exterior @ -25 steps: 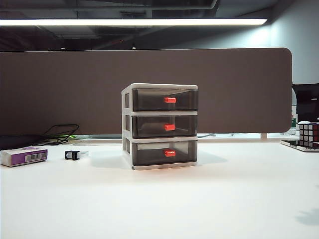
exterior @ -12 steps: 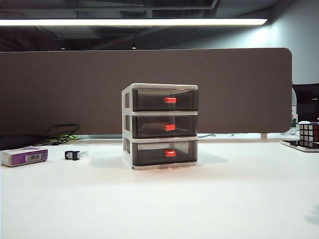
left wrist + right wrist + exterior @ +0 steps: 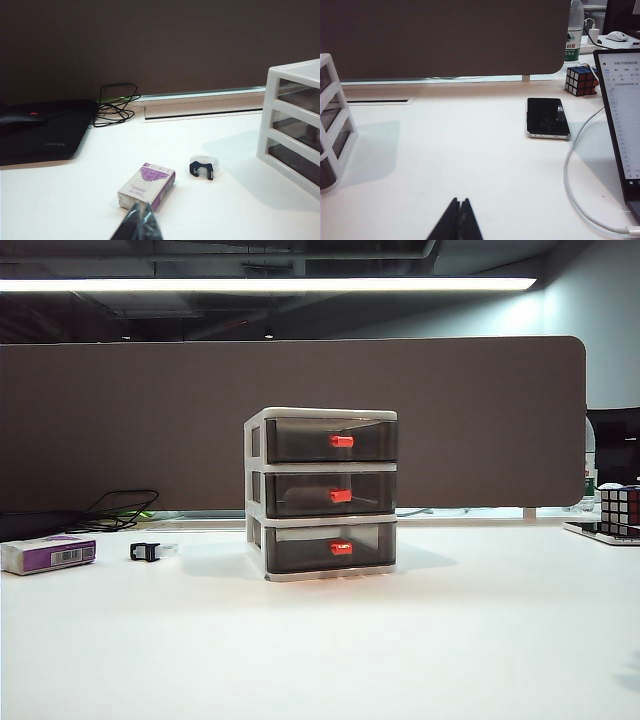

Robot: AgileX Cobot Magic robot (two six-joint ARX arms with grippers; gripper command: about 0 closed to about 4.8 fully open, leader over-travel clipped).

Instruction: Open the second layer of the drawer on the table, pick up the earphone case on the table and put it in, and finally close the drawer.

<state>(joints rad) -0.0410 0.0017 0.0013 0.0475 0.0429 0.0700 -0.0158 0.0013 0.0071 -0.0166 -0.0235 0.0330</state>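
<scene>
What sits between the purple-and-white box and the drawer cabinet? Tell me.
A small black clip lies between the box and the drawer cabinet, clearest in the exterior view.

White tabletop bearing the drawer. Just ahead of the left tool: a white-and-purple box and black clip. Beyond the right tool: a phone and cube.

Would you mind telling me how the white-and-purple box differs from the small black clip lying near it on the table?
The white-and-purple box is a larger rectangular block; the black clip is much smaller and rounded. The box is pale with a purple face; the clip is dark with a clear part. Both rest on the white table, left of the drawer.
</scene>
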